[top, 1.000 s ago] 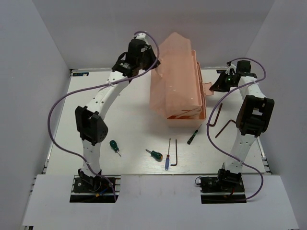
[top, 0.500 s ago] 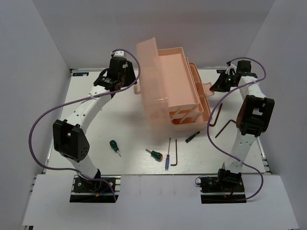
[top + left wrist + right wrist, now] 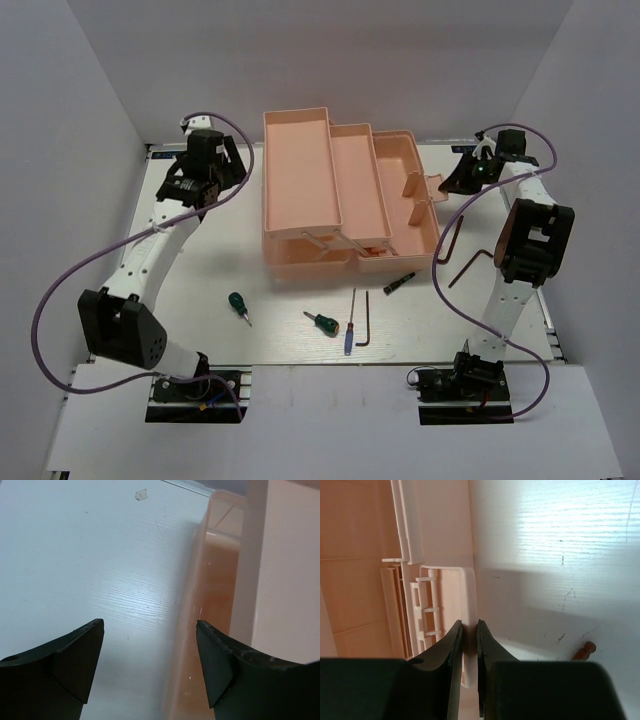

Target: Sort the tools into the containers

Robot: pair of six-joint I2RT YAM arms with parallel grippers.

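Observation:
The peach-pink toolbox (image 3: 405, 205) lies open, its lid (image 3: 295, 170) folded flat to the left and a tray (image 3: 355, 175) spread beside it. My left gripper (image 3: 228, 172) (image 3: 150, 625) hangs open just left of the lid edge (image 3: 200, 605), holding nothing. My right gripper (image 3: 462, 180) (image 3: 470, 625) is shut on the toolbox's side latch (image 3: 469, 595). In front of the box lie two green stubby screwdrivers (image 3: 238, 304) (image 3: 322, 322), a blue screwdriver (image 3: 349, 335), a black hex key (image 3: 366, 320) and a thin black-and-green screwdriver (image 3: 400, 283).
Two dark L-shaped hex keys (image 3: 455, 240) (image 3: 470, 268) lie right of the box, beside the right arm; one tip (image 3: 584, 650) shows in the right wrist view. White walls enclose the table (image 3: 200, 290) on three sides.
The lid swung open leftwards and now lies flat, with the trays spread out. My left gripper opened, let go of the lid and moved left. The right gripper stayed put.

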